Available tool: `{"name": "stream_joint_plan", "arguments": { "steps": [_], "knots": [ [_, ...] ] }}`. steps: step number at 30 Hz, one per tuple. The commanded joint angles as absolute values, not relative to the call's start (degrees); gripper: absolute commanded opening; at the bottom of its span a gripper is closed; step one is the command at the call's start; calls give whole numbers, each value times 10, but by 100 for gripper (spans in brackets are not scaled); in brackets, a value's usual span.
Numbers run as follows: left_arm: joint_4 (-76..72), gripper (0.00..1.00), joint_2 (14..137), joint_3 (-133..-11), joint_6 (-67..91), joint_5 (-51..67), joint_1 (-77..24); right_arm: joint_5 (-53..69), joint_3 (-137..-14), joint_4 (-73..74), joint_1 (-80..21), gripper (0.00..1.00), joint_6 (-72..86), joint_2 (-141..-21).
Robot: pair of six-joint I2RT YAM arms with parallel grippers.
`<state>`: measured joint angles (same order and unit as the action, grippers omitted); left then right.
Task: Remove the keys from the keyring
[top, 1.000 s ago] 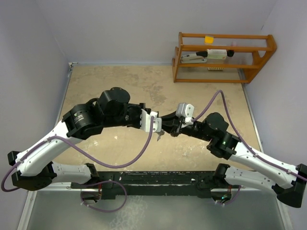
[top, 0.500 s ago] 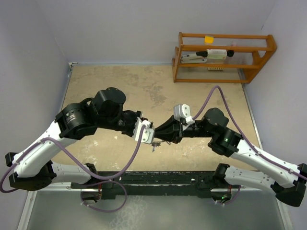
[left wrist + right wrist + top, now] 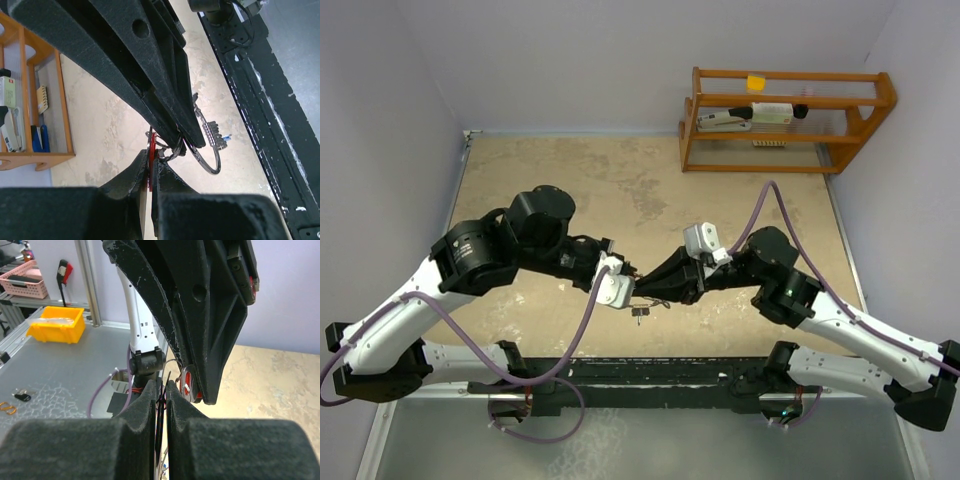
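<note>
My left gripper (image 3: 626,291) and right gripper (image 3: 652,291) meet tip to tip above the table's near middle. In the left wrist view my left gripper (image 3: 151,156) is shut on the flat red key head (image 3: 151,146). The thin silver keyring (image 3: 164,148) sits right at its tips, under the right gripper's fingers (image 3: 172,107). A dark larger loop (image 3: 216,161), silver keys (image 3: 212,132) and a blue bit (image 3: 227,137) hang beside it. In the right wrist view my right gripper (image 3: 161,388) is shut on a thin dark part of the bunch, next to the red key (image 3: 189,382). Keys (image 3: 638,313) dangle below both grippers.
A wooden rack (image 3: 785,120) holding small items stands at the back right and also shows in the left wrist view (image 3: 30,100). The black front rail (image 3: 640,375) runs just below the grippers. A yellow bin (image 3: 55,322) and a pink basket (image 3: 22,282) lie beyond the table.
Both grippers have moved together toward the near edge, staying tip to tip, and the key bunch has gone with them.
</note>
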<state>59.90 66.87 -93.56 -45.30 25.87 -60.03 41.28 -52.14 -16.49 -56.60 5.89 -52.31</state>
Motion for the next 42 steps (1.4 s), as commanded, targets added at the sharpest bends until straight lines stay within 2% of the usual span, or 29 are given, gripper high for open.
{"name": "stream_joint_plan", "arguments": {
  "steps": [1,11,22,32,42],
  "knots": [
    [503,0,698,-905,-432,252,-599,386,-523,-337,-584,0,66,-492],
    [472,0,691,-867,-408,248,-599,307,-468,-397,-584,0,52,-450],
    [468,0,709,-838,-393,248,-599,258,-463,-469,-584,0,39,-466],
    [464,0,717,-821,-380,224,-599,278,-513,-427,-584,0,-2,-472],
    [473,0,720,-841,-373,171,-599,278,-513,-374,-584,0,-28,-423]
  ]
}}
